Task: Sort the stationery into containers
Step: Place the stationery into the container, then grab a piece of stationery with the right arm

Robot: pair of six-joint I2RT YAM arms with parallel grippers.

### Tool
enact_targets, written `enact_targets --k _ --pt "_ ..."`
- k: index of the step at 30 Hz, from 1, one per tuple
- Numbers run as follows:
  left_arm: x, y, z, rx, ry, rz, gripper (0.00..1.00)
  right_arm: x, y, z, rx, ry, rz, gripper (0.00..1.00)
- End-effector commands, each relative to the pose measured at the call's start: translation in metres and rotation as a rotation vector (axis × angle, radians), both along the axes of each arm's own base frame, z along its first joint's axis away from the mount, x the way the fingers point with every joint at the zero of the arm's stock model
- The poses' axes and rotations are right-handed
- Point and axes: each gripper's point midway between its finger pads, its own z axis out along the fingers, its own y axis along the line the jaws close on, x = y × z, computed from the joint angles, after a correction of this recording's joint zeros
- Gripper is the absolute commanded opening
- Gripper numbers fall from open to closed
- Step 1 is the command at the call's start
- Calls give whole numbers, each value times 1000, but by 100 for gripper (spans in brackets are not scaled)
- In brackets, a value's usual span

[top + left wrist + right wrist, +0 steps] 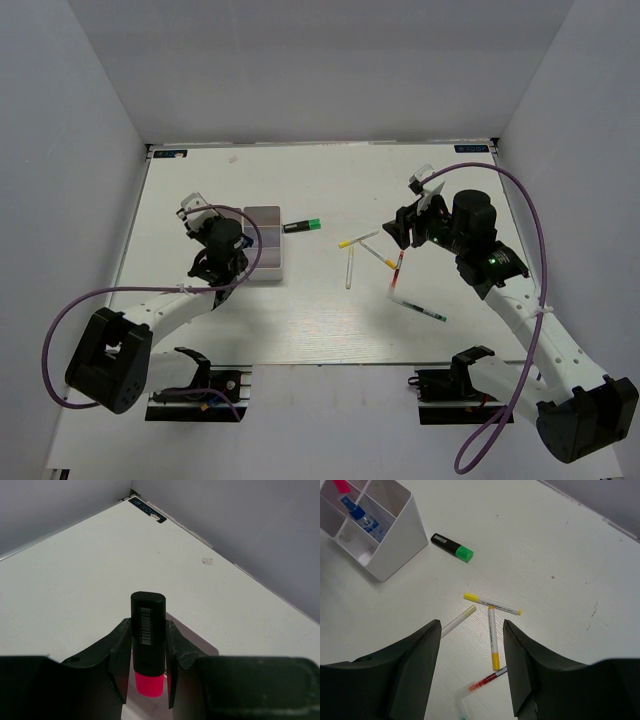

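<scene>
Left wrist: left gripper clenched on pink-capped highlighter; barcode on barrel, digits unreadable.

Right wrist: right gripper spread, empty, over yellow-tipped pens; green-capped highlighter just beside tray, blue-capped tube inside it.

Top: left gripper at tray's left edge, pens well right of tray.

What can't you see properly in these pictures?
- Left wrist view: the left gripper blocks whatever lies beneath the pink highlighter it holds.
- Right wrist view: the tray is cut off by the top-left edge. One end of the red pen goes behind a finger of the right gripper.
- Top view: the tray's contents are too small to tell and partly covered by the left gripper.
</scene>
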Motion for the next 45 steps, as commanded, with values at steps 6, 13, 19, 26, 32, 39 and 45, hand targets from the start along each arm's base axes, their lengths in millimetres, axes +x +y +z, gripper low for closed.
enact_targets --k 6,13,19,26,32,39,45 --pt "-2 -1 -11 -83 -24 -24 37 -1 2 7 18 -22 13 58" --pt "-6 -2 -6 -119 -34 -39 60 -1 2 8 20 -24 14 60" --pt "-9 -11 9 -179 -59 -96 77 0 5 4 -16 -44 61 63" --pt "-14 -76 42 -258 20 -475 98 -13 44 -44 -177 -88 520 62" --pt "-38 -131 68 -260 171 -810 99 2 76 -95 -304 -13 840 74" --pt "-84 -128 87 -116 240 -977 99 54 114 -117 -399 -88 899 86" --pt "-116 -81 73 -21 170 -861 99 91 143 -122 -420 -155 944 83"
